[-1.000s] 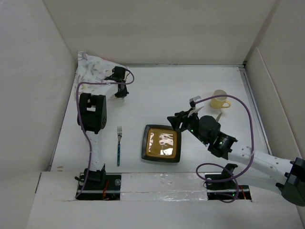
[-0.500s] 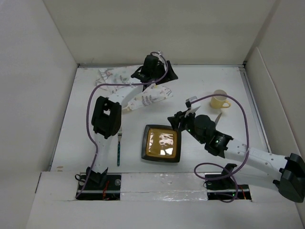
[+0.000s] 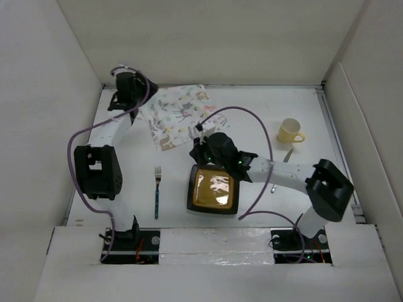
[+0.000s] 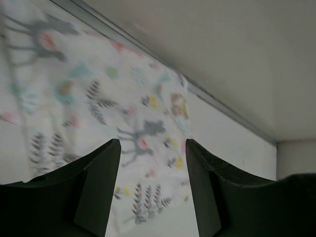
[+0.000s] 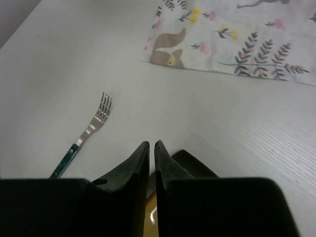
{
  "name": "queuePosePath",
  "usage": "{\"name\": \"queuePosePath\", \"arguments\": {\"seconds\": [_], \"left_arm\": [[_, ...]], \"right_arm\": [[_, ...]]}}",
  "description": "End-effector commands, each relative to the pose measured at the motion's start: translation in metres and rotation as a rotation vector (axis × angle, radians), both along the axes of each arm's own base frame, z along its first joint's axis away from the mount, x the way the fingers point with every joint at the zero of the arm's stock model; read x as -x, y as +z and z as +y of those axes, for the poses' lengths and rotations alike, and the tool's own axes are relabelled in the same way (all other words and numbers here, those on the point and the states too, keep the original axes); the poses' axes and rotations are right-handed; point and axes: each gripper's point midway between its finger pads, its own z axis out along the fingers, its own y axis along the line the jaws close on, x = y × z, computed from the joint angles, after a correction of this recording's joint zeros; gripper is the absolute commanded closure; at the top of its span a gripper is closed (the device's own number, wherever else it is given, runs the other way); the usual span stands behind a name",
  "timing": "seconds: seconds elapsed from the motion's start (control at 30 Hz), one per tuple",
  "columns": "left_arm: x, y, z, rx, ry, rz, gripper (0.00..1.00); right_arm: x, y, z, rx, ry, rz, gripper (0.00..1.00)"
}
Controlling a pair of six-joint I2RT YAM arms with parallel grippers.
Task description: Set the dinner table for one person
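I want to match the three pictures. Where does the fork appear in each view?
Top external: the fork lies left of the plate, tines toward the far wall.
Left wrist: not in it.
Right wrist: lower left, tines up and to the right.
Shared landmark: the deer-print placemat, seen in the top, left wrist and right wrist views.

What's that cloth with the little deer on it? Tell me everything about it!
It is a white rectangular cloth placemat printed with grey deer, a brown fox, leaves and flowers. It lies spread flat on the white table, turned at an angle, near the far wall. The open left gripper hangs by its far left corner, not holding it.
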Motion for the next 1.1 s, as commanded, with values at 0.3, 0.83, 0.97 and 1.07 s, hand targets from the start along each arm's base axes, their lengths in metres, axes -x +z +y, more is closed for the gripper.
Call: {"name": "queuePosePath", "arguments": {"seconds": [0.3,0.83,0.97,1.07], "left_arm": [[-0.004,-0.066,0.137,0.065,0.306,0.137,0.49],[-0.017,-0.09,0.142,0.088,0.286,0.164,0.42],[-0.013,-0.094,0.146,0.08,0.285,0.161,0.41],[-0.013,-0.095,0.145,0.066,0.266,0.163,0.34]], "right_arm": [[-0.07,-0.052,0.114,0.267,0.043,0.068,0.4],[-0.102,-0.139,0.124,0.489,-0.083,0.183,0.4],[-0.113,-0.12,0.119,0.447,-0.136,0.144,0.87],[-0.115,-0.089,0.108,0.381,-0.187,0.086,1.0]]}}
